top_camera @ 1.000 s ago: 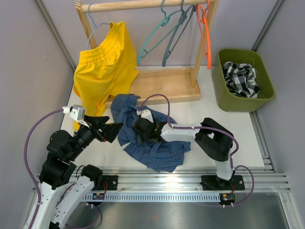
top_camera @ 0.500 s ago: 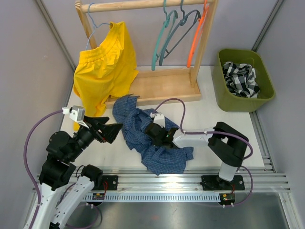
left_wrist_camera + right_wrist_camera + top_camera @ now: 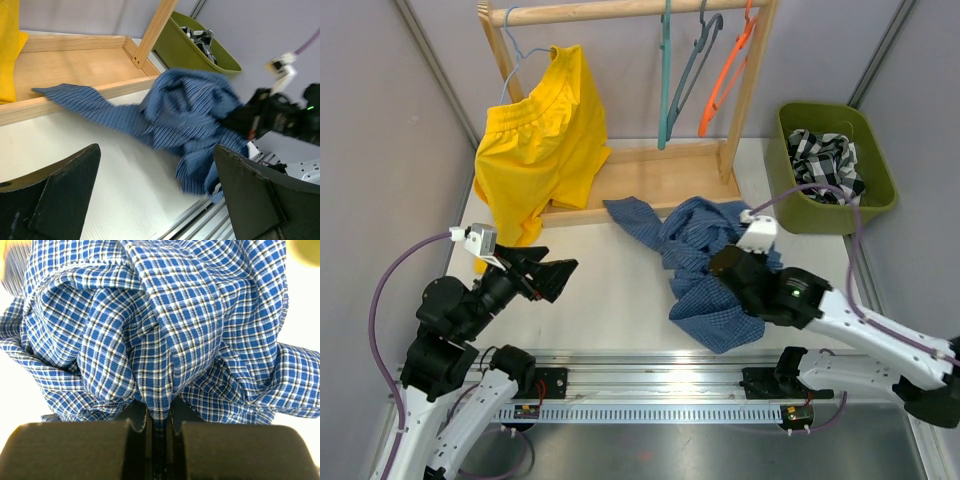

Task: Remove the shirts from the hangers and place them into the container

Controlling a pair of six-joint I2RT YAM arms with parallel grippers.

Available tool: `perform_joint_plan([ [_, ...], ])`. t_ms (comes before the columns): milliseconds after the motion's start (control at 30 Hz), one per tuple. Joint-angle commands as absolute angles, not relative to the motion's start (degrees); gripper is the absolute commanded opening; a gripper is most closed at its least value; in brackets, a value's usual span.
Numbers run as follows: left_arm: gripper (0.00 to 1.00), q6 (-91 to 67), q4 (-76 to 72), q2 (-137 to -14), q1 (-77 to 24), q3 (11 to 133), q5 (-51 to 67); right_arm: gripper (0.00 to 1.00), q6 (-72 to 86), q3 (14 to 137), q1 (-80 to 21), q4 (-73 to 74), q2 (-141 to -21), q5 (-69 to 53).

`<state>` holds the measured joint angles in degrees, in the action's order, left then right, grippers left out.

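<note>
The blue fine-check shirt is bunched and lifted at the table's right middle, one sleeve trailing left onto the wooden base. My right gripper is shut on a fold of this blue shirt, which fills the right wrist view. My left gripper stands open at the left, apart from the blue shirt. The olive-green container at the right holds the black-and-white plaid shirt. Teal, grey and orange hangers hang bare on the rail.
A bright yellow garment hangs at the rail's left on a pale hanger. The wooden rail frame with its base tray stands at the back. Aluminium rails run along the near edge. The container shows beyond the frame post.
My right gripper shut on the blue shirt and dragged it from the table's middle toward the right, lifting it. The bare hangers have swung. The left arm has stayed still.
</note>
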<state>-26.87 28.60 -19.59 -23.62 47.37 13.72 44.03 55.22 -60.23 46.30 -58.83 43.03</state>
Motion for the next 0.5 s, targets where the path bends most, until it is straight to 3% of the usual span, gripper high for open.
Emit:
perform_joint_plan([
  [0,0.99,-27.42,25.93,-20.21,-23.64,48.08,15.38,0.00,50.35,60.81,-58.19,60.71,-50.90,60.71],
  [133,0.99,-28.47,24.26,-21.35,-23.64,47.64,16.87,0.00,52.56,67.58,-57.13,67.23,-46.06,69.59],
  [300,0.99,-29.00,23.21,-22.94,-23.64,48.16,18.72,0.00,45.29,72.24,-56.51,62.25,-44.47,79.62],
  [400,0.99,-29.27,22.41,-23.47,-23.64,48.16,19.69,0.00,28.00,69.45,-55.64,43.30,-42.46,82.17],
  [467,0.99,-29.44,22.06,-23.73,-23.64,48.34,20.13,0.00,5.88,65.67,-53.71,16.97,-40.01,79.65],
])
